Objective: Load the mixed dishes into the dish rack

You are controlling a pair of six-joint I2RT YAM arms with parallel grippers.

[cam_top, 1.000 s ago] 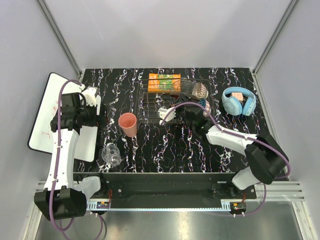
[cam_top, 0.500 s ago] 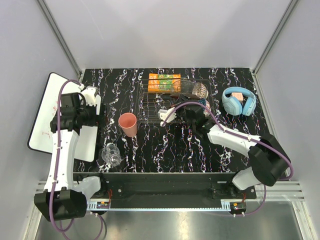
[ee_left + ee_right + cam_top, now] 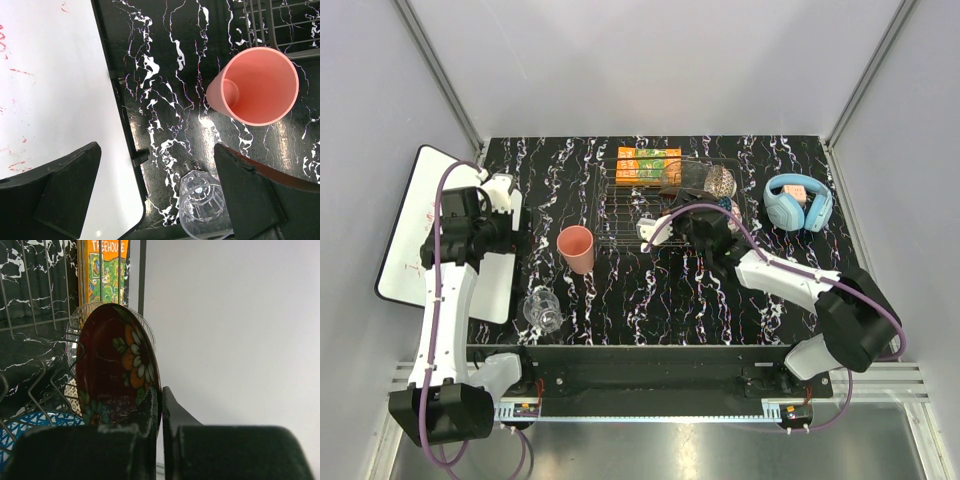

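The dish rack (image 3: pixel 620 215) stands at the table's back middle. My right gripper (image 3: pixel 692 222) (image 3: pixel 161 400) is over its right end, shut on the rim of the red floral bowl (image 3: pixel 112 370), which stands on edge among the wires. Behind it is the clear bowl (image 3: pixel 75 330); the blue patterned bowl (image 3: pixel 30 427) and the beige patterned bowl (image 3: pixel 72 390) lie below it. The pink cup (image 3: pixel 576 248) (image 3: pixel 255 85) stands left of the rack. The clear glass cup (image 3: pixel 542 309) (image 3: pixel 204 210) stands nearer the front. My left gripper (image 3: pixel 515 238) (image 3: pixel 156 155) hovers open and holds nothing.
A white board (image 3: pixel 410 225) (image 3: pixel 50 90) lies at the left edge, partly under my left arm. An orange-green box (image 3: pixel 648 165) (image 3: pixel 102 270) stands in the back of the rack. Light-blue headphones (image 3: pixel 798 202) sit at the back right.
My right gripper has barely moved over the rack with the red floral bowl still in it. The left arm has barely moved.
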